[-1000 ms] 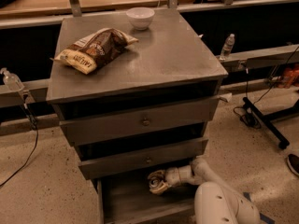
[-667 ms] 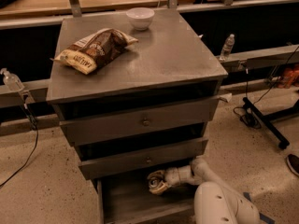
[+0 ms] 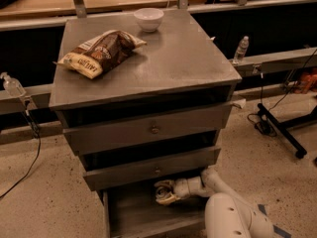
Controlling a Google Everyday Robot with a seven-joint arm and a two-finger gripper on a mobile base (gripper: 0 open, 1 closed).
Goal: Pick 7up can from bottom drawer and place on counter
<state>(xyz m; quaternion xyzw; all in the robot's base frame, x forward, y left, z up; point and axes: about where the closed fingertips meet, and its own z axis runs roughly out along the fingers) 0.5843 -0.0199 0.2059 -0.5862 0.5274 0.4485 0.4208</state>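
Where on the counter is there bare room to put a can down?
The counter is bare across its right half, from the bowl to the front edge. The chip bag crowds the left side. The hand is down in the bottom drawer.

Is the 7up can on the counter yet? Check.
No, the counter carries just a chip bag and a white bowl, while the gripper sits low inside the bottom drawer.

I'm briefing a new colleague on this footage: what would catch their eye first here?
The white robot arm stretches in low at the bottom of the camera view, with its gripper inside the open wide grey bottom drawer. Next come the crumpled brown snack bag and the small white bowl, both on the flat grey metallic counter.
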